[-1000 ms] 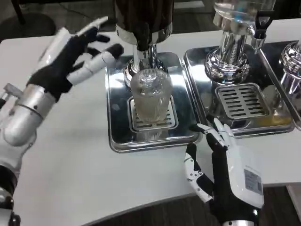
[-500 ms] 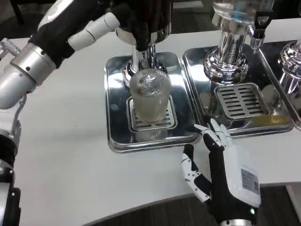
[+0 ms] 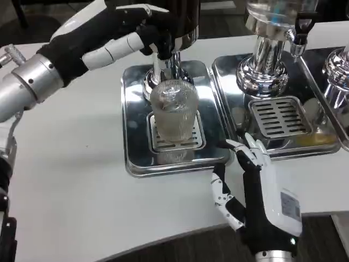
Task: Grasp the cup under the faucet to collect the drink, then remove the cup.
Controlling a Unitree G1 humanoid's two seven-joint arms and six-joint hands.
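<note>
— Where was the cup when you looked down from the head view?

— The ribbed clear glass cup [image 3: 174, 111] stood upright on the slotted drain grate [image 3: 177, 141] of the near-left steel drip tray [image 3: 133, 136], directly below the faucet [image 3: 165, 45] of the dark drink dispenser [image 3: 169, 19]. Neither of my hands touched it.

— What was your left hand doing?

— My left hand [image 3: 117, 30] was at the far left, up beside the dispenser, fingers stretched toward the faucet. My fingertips [image 3: 143, 34] lay right at the black faucet body; I could not tell whether they pressed on it or only sat beside it. I had closed on nothing that I could make out.

— And your right hand?

— My right hand [image 3: 256, 188] rested near the table's front edge, just beyond the near-right corner of that tray, palm turned inward, fingers spread and pointing away from me. It held nothing. It was near the cup but apart from it.

— Anything else on the white table [image 3: 76, 180]?

— To the right stood a second dispenser [image 3: 270, 49] with a chrome column, on its own steel tray [image 3: 322, 142] with a slotted grate [image 3: 281, 115]. A third chrome base [image 3: 338, 73] showed at the far right edge.
</note>
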